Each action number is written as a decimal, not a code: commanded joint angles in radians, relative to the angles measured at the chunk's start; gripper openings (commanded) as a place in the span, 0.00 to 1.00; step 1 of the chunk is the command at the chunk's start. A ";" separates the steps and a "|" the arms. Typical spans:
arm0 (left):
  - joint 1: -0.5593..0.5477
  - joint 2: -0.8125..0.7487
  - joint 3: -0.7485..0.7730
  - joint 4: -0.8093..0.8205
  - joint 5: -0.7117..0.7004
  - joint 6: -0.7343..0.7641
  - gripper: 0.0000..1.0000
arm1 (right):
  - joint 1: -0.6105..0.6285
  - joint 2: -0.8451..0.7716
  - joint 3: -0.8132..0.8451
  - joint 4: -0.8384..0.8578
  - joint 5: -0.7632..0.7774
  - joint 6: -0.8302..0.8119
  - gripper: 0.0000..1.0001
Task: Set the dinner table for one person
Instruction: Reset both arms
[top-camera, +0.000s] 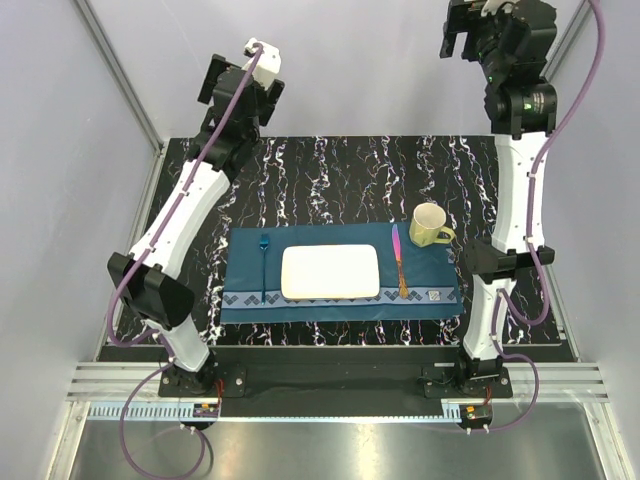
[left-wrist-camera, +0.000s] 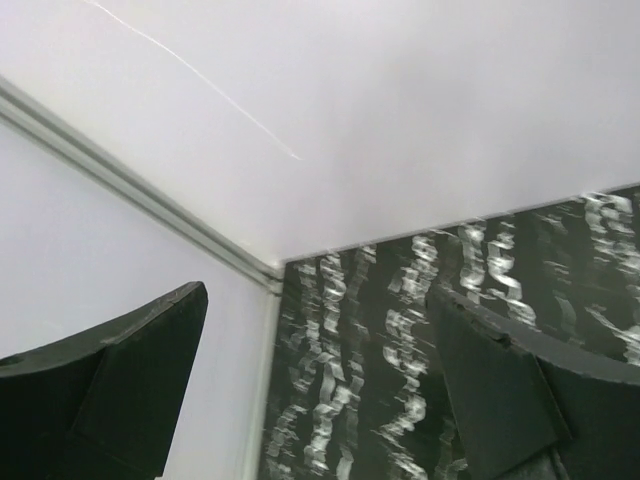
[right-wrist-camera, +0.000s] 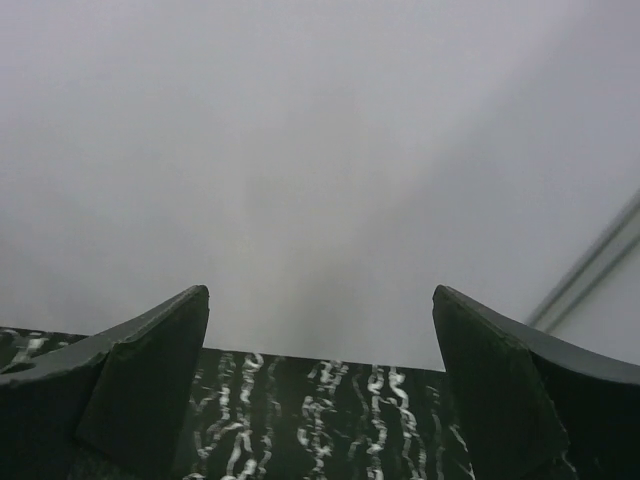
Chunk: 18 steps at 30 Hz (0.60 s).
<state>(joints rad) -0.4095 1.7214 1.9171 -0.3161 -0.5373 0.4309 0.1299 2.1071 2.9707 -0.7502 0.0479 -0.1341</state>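
Observation:
The dinner table is a black top with white veins. On it lies a teal placemat with a white rectangular plate in the middle, a blue fork on its left, a pink-bladed knife on its right and a yellow mug at the right back corner. My left gripper is raised over the table's back left, open and empty. My right gripper is raised over the back right, open and empty.
Grey walls enclose the table on the left, back and right. A metal rail carries both arm bases at the near edge. The left wrist view shows the table's back left corner against the wall.

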 joint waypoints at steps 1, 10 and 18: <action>-0.008 -0.017 -0.019 0.210 -0.102 0.207 0.99 | 0.000 -0.015 -0.079 0.072 0.168 -0.222 1.00; 0.049 -0.101 -0.144 0.209 -0.087 0.186 0.99 | -0.010 -0.076 -0.323 0.077 0.406 -0.323 1.00; 0.283 -0.241 -0.217 -0.208 0.216 -0.148 0.99 | -0.130 -0.214 -0.584 -0.061 0.290 -0.236 1.00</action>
<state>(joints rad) -0.1814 1.6047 1.7359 -0.3870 -0.4618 0.4335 0.0490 2.0094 2.4008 -0.7509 0.3546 -0.4057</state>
